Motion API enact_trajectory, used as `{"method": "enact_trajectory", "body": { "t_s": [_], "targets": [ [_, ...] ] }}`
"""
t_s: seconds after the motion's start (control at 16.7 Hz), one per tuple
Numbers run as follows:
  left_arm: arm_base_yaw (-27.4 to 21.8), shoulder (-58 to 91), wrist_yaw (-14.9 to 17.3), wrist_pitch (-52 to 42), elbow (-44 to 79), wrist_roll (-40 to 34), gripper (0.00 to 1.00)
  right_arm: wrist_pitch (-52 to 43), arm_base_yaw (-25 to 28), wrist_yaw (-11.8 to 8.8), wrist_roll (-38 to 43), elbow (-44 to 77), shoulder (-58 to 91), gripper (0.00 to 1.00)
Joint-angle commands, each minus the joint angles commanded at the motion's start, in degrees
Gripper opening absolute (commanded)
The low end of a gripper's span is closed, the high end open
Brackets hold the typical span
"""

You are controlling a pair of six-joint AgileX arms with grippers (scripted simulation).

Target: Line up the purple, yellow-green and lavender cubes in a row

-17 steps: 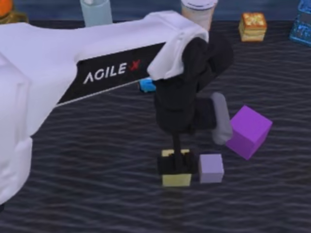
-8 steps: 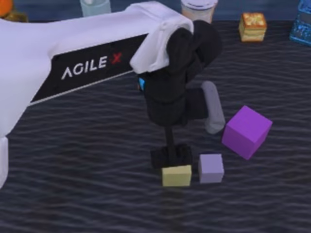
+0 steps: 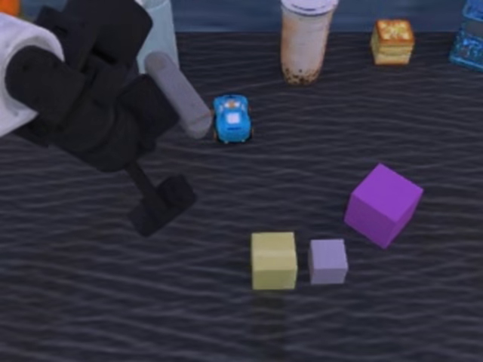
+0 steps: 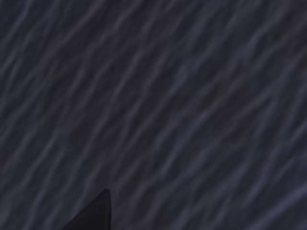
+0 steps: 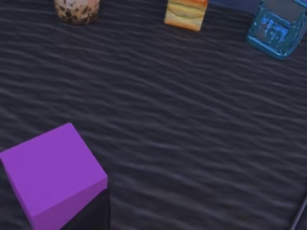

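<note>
Three cubes sit on the desk (image 3: 90, 302), dark surface with a wavy ripple texture. Yellow-green cube (image 3: 274, 260) and lavender cube (image 3: 328, 261) are side by side in a row, narrow gap between them, not touching; the lavender one is the smaller. Purple cube (image 3: 383, 204) is the biggest, sits apart to the right and a bit further back, rotated off the line of the other two (the right wrist view catches it close up, matte flat faces, sharp edges). Left end effector (image 3: 162, 205) hangs over the desk's left side, well clear of the cubes, nothing in it; can't tell how far its fingers are apart, and the left wrist view gives only rippled desk and one dark fingertip (image 4: 93, 213). Right end effector isn't visible in the top view. Containers along the back edge: a tall cup (image 3: 306, 41) with a pale lid, tan body and brown speckles near the base, contents not visible; a pale translucent cup (image 3: 160, 34) partly behind the left arm; a blue glassy box-shaped thing (image 3: 468, 45) at the far right, contents unclear. Also back there: a small layered orange-yellow block (image 3: 392, 41) like a burger, and a blue toy car (image 3: 232, 118) near the centre-left.
</note>
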Motion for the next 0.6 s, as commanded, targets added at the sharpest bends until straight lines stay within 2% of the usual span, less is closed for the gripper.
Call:
{"method": "enact_trajectory", "body": {
  "t_s": [0.3,0.6],
  "targets": [
    [11.7,-29.9,0.1,15.2,-25.6,-10.0,1.00,-17.4,5.4,0.2,-6.5,22.6,32.7,1.00],
    [22.0,-58.8,0.4,30.4,-48.5,-19.6,1.00,-32.2,10.2,0.2,-12.1,42.6,58.5,1.00]
  ]
}}
